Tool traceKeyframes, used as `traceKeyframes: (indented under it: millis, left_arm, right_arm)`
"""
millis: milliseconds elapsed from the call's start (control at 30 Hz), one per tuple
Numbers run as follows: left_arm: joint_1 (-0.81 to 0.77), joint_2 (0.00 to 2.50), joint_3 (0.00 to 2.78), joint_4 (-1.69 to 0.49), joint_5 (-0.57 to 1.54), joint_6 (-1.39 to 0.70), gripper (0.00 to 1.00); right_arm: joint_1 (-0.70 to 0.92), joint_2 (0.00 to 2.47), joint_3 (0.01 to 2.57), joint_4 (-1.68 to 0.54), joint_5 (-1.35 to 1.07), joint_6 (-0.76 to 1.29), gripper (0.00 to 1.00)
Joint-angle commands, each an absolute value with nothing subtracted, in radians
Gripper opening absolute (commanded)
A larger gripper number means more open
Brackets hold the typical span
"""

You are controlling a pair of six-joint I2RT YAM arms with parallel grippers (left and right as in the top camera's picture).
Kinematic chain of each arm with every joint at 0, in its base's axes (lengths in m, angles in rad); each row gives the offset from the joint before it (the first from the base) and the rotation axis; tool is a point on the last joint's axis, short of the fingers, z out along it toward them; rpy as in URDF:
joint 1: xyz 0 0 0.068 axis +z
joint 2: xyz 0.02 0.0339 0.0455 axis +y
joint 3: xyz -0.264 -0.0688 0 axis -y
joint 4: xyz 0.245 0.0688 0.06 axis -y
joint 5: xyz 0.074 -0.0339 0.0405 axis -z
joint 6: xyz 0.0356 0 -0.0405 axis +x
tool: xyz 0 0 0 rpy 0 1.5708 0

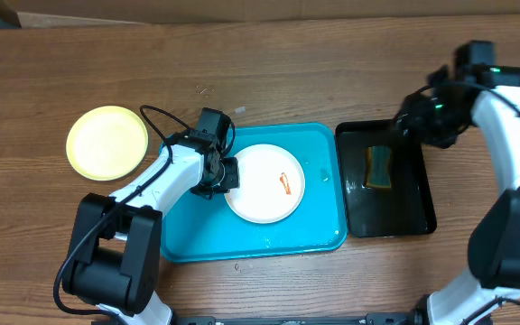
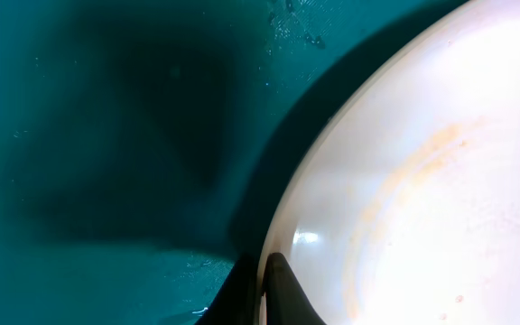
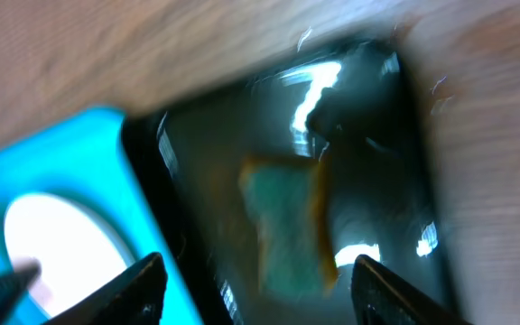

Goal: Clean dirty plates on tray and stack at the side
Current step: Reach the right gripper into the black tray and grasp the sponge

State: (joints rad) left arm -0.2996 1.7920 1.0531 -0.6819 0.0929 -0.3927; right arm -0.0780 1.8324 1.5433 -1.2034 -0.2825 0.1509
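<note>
A white plate (image 1: 264, 183) with an orange-red smear lies in the turquoise tray (image 1: 197, 239). My left gripper (image 1: 227, 175) is shut on the plate's left rim; in the left wrist view its fingers (image 2: 267, 287) pinch the white plate's (image 2: 422, 190) edge over the tray floor (image 2: 106, 135). A pale yellow-green plate (image 1: 107, 142) lies on the table at the far left. My right gripper (image 1: 404, 122) is open above the black tray; in the right wrist view its fingers (image 3: 255, 289) straddle the sponge (image 3: 287, 226). The white plate (image 3: 52, 244) and tray (image 3: 97, 153) show there too.
A narrow black tray (image 1: 418, 212) with a green-yellow sponge (image 1: 380, 167) stands right of the turquoise tray. Water drops lie on the turquoise tray floor. Bare wooden table lies behind and to the left.
</note>
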Motion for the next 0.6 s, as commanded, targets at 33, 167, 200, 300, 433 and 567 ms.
traceKeyframes:
  millis: [33, 167, 200, 300, 433, 567]
  left_arm:
    - [-0.301, 1.806, 1.056, -0.679, 0.085, -0.397, 0.04]
    - [-0.301, 1.806, 1.056, -0.68, 0.086, -0.396, 0.06]
    - [-0.301, 1.806, 1.056, -0.68, 0.086, -0.396, 0.07]
    - [-0.301, 1.806, 1.056, -0.68, 0.086, -0.396, 0.09]
    - [-0.301, 1.806, 1.056, -0.68, 0.086, -0.396, 0.1]
    - [-0.301, 1.806, 1.056, -0.68, 0.086, -0.396, 0.1]
  right_arm:
    - [0.034, 1.788, 1.546, -1.262, -0.065, 0.223, 0.69]
    - [0.118, 1.788, 1.465, -1.237, 0.096, 0.293, 0.69]
    - [0.13, 1.788, 1.44, -1.214, 0.106, 0.292, 0.69]
    - [0.149, 1.789, 1.357, -1.136, 0.108, 0.293, 0.69]
    - [0.15, 1.79, 1.248, -1.026, 0.108, 0.292, 0.69]
    - [0.15, 1.79, 1.156, -0.926, 0.106, 0.292, 0.69]
